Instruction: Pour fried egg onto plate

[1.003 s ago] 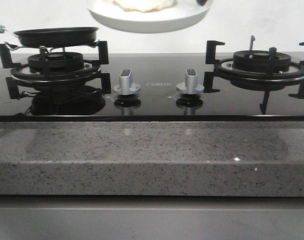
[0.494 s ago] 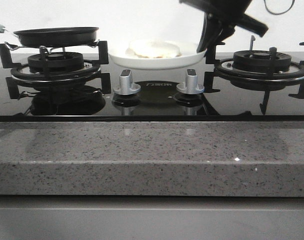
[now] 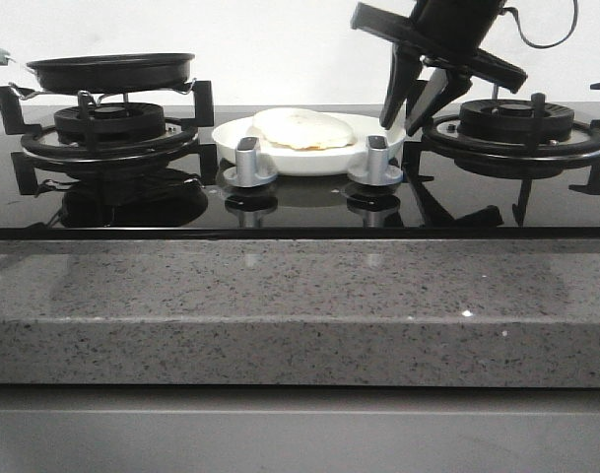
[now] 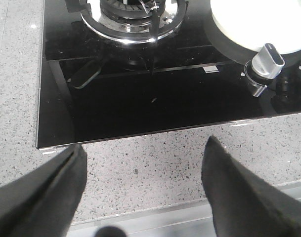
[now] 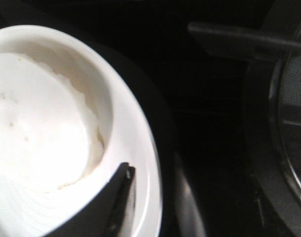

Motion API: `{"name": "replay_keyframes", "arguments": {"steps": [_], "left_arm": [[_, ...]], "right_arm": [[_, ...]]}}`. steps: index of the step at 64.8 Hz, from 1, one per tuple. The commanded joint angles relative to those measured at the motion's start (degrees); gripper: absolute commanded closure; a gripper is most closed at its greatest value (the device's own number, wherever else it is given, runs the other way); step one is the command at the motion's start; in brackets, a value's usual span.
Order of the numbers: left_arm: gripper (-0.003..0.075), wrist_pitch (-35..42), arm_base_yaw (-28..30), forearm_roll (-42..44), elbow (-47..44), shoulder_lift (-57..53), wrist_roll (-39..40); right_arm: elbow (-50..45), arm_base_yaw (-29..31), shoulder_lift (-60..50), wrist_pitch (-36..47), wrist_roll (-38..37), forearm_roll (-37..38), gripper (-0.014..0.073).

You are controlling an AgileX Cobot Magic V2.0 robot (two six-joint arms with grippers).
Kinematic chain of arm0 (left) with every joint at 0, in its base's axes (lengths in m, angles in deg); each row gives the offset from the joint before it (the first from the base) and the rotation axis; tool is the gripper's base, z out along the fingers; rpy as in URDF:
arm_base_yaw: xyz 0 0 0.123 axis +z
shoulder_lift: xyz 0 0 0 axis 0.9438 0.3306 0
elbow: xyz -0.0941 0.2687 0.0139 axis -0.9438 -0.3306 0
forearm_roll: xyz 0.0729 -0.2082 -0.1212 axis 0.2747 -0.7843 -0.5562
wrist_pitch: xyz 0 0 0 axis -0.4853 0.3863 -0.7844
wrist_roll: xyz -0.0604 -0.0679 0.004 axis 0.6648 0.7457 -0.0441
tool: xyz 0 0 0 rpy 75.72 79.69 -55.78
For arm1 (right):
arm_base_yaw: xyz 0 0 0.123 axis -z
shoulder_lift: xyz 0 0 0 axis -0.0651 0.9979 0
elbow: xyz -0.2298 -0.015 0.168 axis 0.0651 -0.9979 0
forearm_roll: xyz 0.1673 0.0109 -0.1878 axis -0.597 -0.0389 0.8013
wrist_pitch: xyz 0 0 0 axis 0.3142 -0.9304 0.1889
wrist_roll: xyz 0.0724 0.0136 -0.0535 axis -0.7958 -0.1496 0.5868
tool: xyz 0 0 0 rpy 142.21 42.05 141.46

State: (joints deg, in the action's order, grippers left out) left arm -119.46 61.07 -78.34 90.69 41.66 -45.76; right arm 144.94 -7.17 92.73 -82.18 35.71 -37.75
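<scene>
The white plate (image 3: 309,158) rests on the black stove glass between the two burners, behind the knobs. The fried egg (image 3: 301,128) lies flat on it, off-white with a wavy edge. My right gripper (image 3: 403,126) stands at the plate's right rim, fingers parted. In the right wrist view one finger is inside the plate's (image 5: 140,148) rim beside the egg (image 5: 36,133), the other outside, and the right gripper (image 5: 155,197) looks open around the rim. My left gripper (image 4: 144,145) hovers open and empty over the speckled counter; an edge of the plate (image 4: 259,24) shows there.
A shallow black frying pan (image 3: 112,71) sits on the left burner (image 3: 112,123). Two silver knobs (image 3: 248,161) (image 3: 376,158) stand just before the plate. The right burner's grate (image 3: 516,123) is close beside my right gripper. The grey stone counter (image 3: 300,296) runs along the front.
The plate with the egg came down from the top of the view onto the stove glass. My right gripper descended with it, and its fingers now stand wider apart.
</scene>
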Motion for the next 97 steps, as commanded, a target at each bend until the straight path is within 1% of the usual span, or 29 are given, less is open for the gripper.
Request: {"name": "replay_keyframes", "arguments": {"steps": [1, 11, 17, 26, 33, 43, 54, 73, 78, 88, 97], "left_arm": [[0.0237, 3.73, -0.32, -0.38, 1.44, -0.09, 0.63], [0.0237, 3.73, -0.32, -0.38, 1.44, -0.09, 0.63], [0.0237, 3.73, -0.32, -0.38, 1.44, -0.09, 0.63], [0.0237, 3.73, -0.32, -0.38, 1.44, -0.09, 0.63], [0.0237, 3.73, -0.32, -0.38, 1.44, -0.09, 0.63], [0.0237, 3.73, -0.32, -0.38, 1.44, -0.09, 0.63], [0.0237, 3.73, -0.32, -0.38, 1.44, -0.09, 0.63], [0.0237, 3.80, -0.32, -0.38, 1.44, -0.09, 0.63], [0.0237, 4.80, -0.32, -0.38, 1.44, -0.09, 0.63], [0.0237, 5.21, -0.32, -0.38, 1.44, -0.09, 0.63], [0.0237, 5.21, -0.32, -0.38, 1.44, -0.09, 0.63]], "right_arm": [[1.98, 0.39, -4.96, 1.48, -0.05, -1.72, 0.0280], [1.98, 0.39, -8.41, 0.50, 0.64, -1.72, 0.0288], [1.98, 0.32, -11.25, -0.43, 2.92, -1.72, 0.0288], [1.44, 0.06, -17.83, -1.66, 6.59, -1.35, 0.0288], [-2.11, 0.06, -24.06, -1.44, 8.35, -0.58, 0.0288], [-13.28, 0.06, -35.03, -0.20, 11.97, -0.51, 0.0288], [-27.78, 0.06, -46.69, 2.07, 14.54, -0.47, 0.0288], [-50.70, 0.06, -64.42, 6.04, 15.23, -0.39, 0.0288], [-56.18, 0.06, -69.10, 7.18, 15.23, -0.39, 0.0288], [-64.84, 0.06, -77.74, 8.70, 15.23, -0.39, 0.0288], [-70.57, 0.06, -84.97, 9.02, 15.23, -0.39, 0.0288]]}}
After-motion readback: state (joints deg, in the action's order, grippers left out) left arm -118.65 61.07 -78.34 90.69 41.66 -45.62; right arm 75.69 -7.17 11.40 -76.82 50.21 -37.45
